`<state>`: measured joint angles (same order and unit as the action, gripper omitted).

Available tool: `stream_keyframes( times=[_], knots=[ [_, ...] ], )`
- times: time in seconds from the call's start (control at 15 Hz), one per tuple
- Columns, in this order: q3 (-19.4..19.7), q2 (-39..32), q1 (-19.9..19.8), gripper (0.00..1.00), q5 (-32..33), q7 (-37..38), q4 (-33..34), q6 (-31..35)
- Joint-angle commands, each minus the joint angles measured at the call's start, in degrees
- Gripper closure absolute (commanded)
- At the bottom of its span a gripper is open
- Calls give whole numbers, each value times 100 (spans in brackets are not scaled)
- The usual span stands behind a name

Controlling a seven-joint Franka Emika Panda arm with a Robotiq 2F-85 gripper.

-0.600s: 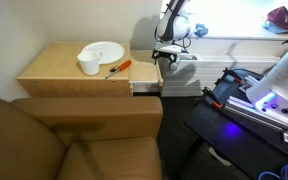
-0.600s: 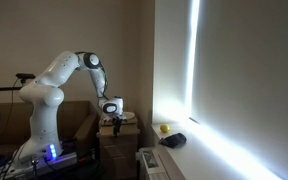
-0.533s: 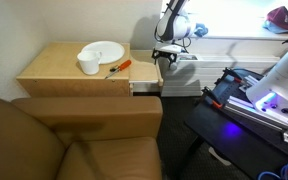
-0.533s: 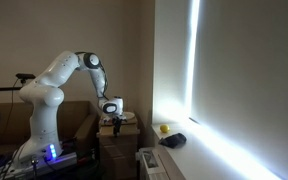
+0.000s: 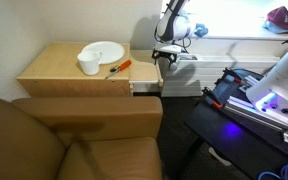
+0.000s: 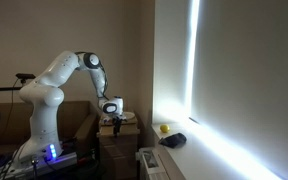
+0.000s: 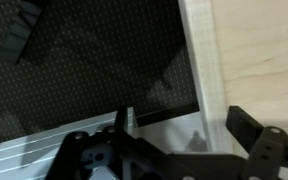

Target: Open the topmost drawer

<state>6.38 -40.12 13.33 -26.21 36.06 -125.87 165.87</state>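
Observation:
The topmost drawer (image 5: pixel 145 72) of the light tan bedside cabinet (image 5: pixel 74 85) stands pulled partly out, and its pale inside shows. My gripper (image 5: pixel 164 57) hangs over the drawer's outer front edge; it also shows in an exterior view (image 6: pixel 112 120). In the wrist view the gripper (image 7: pixel 187 128) is open, with one finger on each side of the drawer's front board (image 7: pixel 201 60). The fingers do not touch the board. The pale wood of the drawer (image 7: pixel 264 50) lies to the right, dark carpet to the left.
On the cabinet top stand a white plate (image 5: pixel 103 50), a white cup (image 5: pixel 88 65) and an orange-handled tool (image 5: pixel 118 68). A brown armchair (image 5: pixel 64 135) fills the foreground. A white ledge (image 5: pixel 184 60) and the robot base with blue light (image 5: pixel 259 100) are close by.

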Motion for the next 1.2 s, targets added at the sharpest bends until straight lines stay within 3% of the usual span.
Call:
stream_keyframes(
  times=[0.0, 0.13, 0.27, 0.47, 0.53, 0.73, 0.93, 1.0, 1.13],
  knots=[
    [147, -96, 269, 0, 232, 329, -43, 634],
    [-65, 38, 30, 0, 82, 110, -161, 978],
    [-10, 107, 65, 0, 273, 74, -160, 1004],
    [-161, 190, -7, 0, 6, 411, -138, 1854],
    [-43, 87, 106, 0, 169, 314, -15, 1453],
    [-52, 85, 84, 0, 74, 376, -12, 1742],
    [-585, 290, -620, 0, 301, -72, -43, 918],
    [-884, 410, -1023, 0, 383, -403, -83, 606],
    [-945, 558, -1321, 0, 457, -871, -130, -38]
  ],
)
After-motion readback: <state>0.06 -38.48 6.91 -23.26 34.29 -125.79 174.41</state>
